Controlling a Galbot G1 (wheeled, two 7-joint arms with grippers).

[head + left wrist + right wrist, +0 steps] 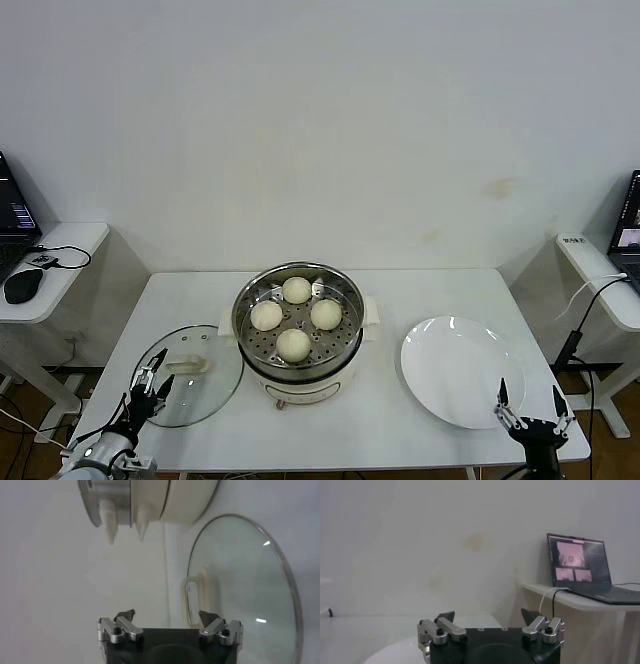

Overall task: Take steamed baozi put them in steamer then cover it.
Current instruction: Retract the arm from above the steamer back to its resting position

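Note:
Several cream-white steamed baozi (296,317) lie on the perforated tray inside the steamer (243,330), which stands uncovered at the table's middle. The cover (205,392), a clear glass lid with a cream-white handle (186,367), lies flat on the table to the steamer's left. My left gripper (154,374) hangs open at the cover's near-left rim, nothing between its fingers. In the left wrist view the cover (250,575) and its handle (196,597) lie just ahead of my left gripper (167,615). My right gripper (528,398) stands open at the table's front right corner, empty.
A bare white plate (455,370) sits right of the steamer, close to my right gripper. Side desks flank the table: one at left with a mouse (22,285), one at right with a laptop (580,565) and cables. A white wall stands behind.

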